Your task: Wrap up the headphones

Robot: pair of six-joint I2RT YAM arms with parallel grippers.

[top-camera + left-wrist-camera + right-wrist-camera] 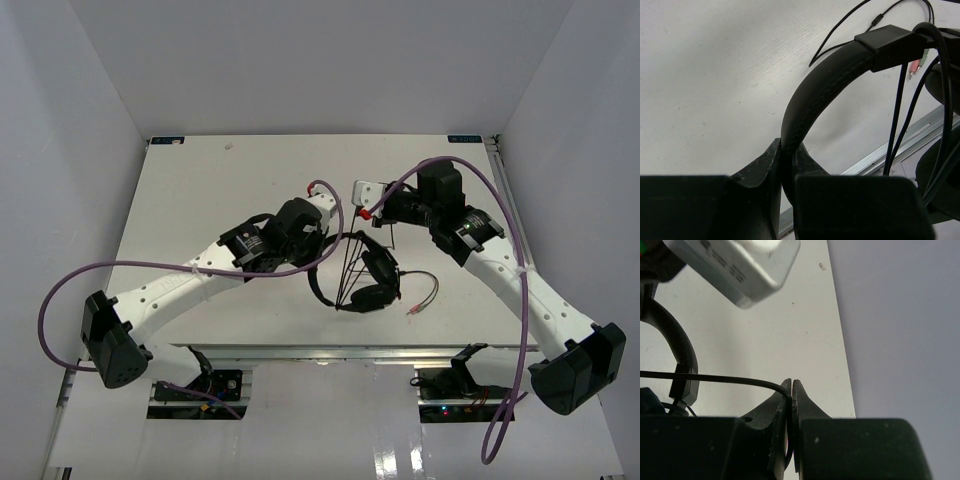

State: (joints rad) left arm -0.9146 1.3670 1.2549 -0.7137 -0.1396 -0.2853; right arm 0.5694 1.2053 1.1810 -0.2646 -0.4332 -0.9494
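The black headphones (370,280) hang just above the table's middle. My left gripper (326,252) is shut on the arched headband (825,85), as the left wrist view shows (785,150). The two cups (378,264) hang to the right of it. My right gripper (388,222) is behind the headphones and shut on the thin dark cord (715,377), which bends into the closed fingers (791,386). Taut cord strands (346,270) run down across the headphones. The loose cord end with the light plug (412,312) lies on the table to the right.
The white table (200,190) has a metal front edge (300,350) close under the headphones. Thick purple cables (130,262) loop off both arms. The left wrist camera (735,265) sits close to the right fingers. Grey walls stand on three sides.
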